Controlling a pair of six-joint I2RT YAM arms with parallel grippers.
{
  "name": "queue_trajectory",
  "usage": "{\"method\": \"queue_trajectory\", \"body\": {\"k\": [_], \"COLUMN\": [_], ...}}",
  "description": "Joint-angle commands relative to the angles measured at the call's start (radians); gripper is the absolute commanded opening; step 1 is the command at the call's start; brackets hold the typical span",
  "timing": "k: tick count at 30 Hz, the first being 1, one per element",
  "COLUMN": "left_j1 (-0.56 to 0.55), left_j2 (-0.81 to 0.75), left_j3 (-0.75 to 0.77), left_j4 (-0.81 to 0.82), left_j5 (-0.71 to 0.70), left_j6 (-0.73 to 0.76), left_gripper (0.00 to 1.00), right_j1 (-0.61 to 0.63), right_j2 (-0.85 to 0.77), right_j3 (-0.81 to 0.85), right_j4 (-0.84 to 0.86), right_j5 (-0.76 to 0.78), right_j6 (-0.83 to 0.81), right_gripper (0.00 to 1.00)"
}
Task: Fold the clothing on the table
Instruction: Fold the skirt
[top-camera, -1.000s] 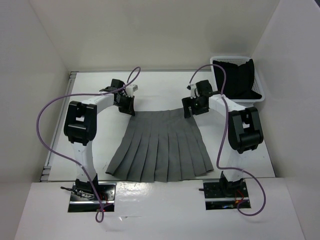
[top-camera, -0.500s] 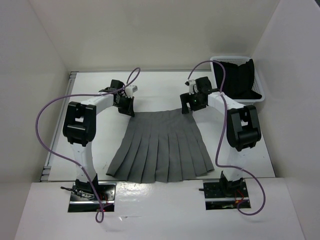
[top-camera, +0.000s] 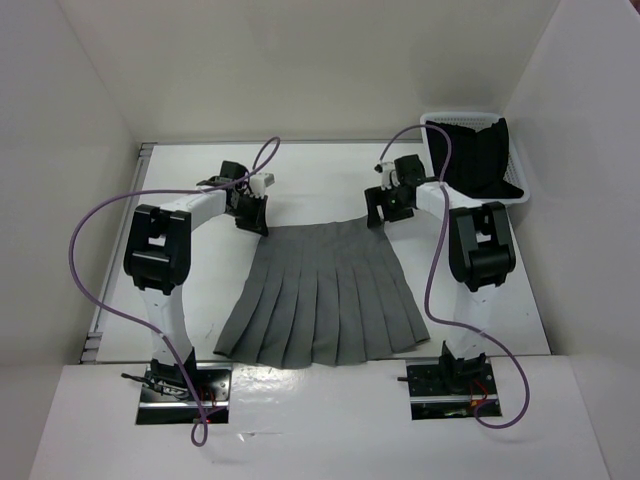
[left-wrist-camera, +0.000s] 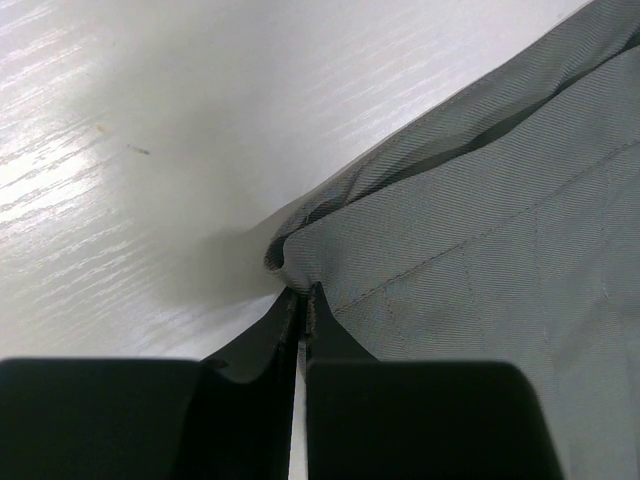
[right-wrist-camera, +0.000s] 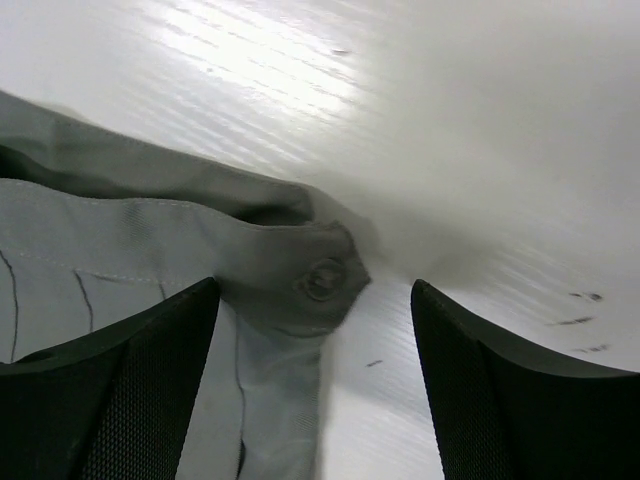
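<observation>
On our large smooth white rectangular table (top-camera: 330, 175), the soft medium-grey pleated skirt (top-camera: 320, 300) lies spread flat like a fan, its hem toward the near edge and its narrow waistband (top-camera: 322, 229) toward the far edge. We judge no fold made yet. Our left gripper (left-wrist-camera: 300, 300) is pressed together, pinching the waistband's left corner. Our right gripper (right-wrist-camera: 312, 292) stands spread astride the right corner's small round button (right-wrist-camera: 322, 278), so closing, lifting and folding are left.
</observation>
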Motion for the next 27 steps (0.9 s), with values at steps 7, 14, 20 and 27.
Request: {"method": "queue_trajectory", "body": {"k": [7,14,20,27], "left_j1": [0.001,0.001,0.001,0.001], "left_j2": [-0.05,-0.05,-0.05,-0.05], "left_j3": [-0.012,-0.012,-0.021,-0.021], "left_j4": [-0.012,-0.012,-0.012,-0.012], "left_j5": [0.014,0.014,0.014,0.014], "left_j6": [0.024,0.024,0.024,0.024], "left_gripper": [0.0,0.0,0.0,0.0], "right_j1": [-0.057,-0.057,-0.046,-0.028], "right_j2": [0.04,0.078,0.078,0.087], "right_j3": [0.071,0.071,0.071,0.071], "right_j4": [0.044,0.035,0.035,0.016], "right_j5": [-0.032,-0.079,-0.099,-0.118], "right_j6": [-0.007,-0.007,-0.016,-0.025], "right_gripper": [0.79,0.77,0.72,0.62]}}
